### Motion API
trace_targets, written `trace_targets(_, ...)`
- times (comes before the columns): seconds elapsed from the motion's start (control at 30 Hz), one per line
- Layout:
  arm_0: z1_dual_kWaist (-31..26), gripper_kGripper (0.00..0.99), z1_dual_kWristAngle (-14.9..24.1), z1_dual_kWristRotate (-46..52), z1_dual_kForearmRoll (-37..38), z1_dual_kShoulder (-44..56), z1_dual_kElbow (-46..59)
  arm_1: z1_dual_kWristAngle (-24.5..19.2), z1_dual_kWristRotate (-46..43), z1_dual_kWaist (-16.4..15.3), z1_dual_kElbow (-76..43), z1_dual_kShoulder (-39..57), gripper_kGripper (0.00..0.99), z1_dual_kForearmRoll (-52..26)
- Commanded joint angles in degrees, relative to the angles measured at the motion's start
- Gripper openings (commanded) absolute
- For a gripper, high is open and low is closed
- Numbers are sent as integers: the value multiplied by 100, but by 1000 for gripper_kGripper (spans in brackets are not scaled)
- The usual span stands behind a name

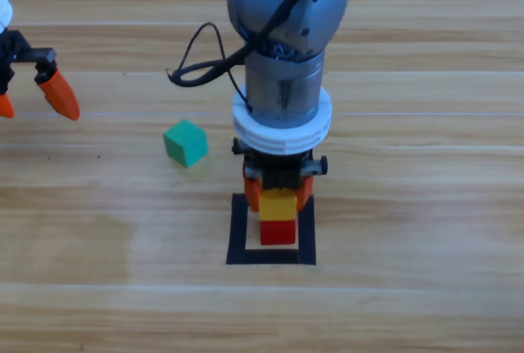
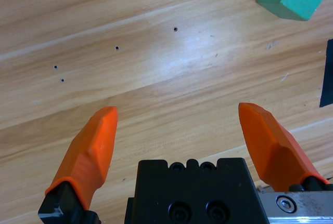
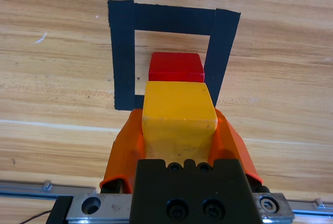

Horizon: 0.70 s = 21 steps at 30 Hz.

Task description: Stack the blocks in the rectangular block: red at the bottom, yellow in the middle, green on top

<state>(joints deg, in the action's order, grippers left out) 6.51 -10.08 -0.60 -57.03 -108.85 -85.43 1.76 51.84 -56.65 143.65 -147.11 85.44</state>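
Yellow cube (image 3: 179, 112): clamped square in my right gripper (image 3: 179, 130), directly above red cube (image 3: 176, 67) inside black tape frame (image 3: 123, 57). Green cube (image 1: 185, 142): tabletop (image 1: 409, 205), turned corner-on. My left gripper (image 2: 179, 130): jaws apart, idle.

The right arm (image 1: 286, 33) is a fat grey cylinder with a rounded, glossy joint housing, and a black cable (image 1: 205, 62) loops out from its side. Its end effector (image 3: 179, 130) has two tapered orange jaws on either side of a black body fixed with dark round screws (two show on the front face), and a bare metal bar with hex bolts runs below. The left end effector (image 2: 179, 130) has the same make: orange wedge-shaped jaws, black blocks at their roots, a black screwed body and a silver bracket beside it.
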Motion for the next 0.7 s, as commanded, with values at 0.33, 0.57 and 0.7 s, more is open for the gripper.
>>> trace_targets(0.33,386,990,173,253,148,-75,185,-45,1,-48,-21,-520,0,61)
trace_targets(0.57,430,990,217,288,148,-92,194,-53,-43,-13,49,-467,990,61)
trace_targets(0.7,430,990,217,288,157,-101,194,-62,-60,-13,146,-265,990,61)
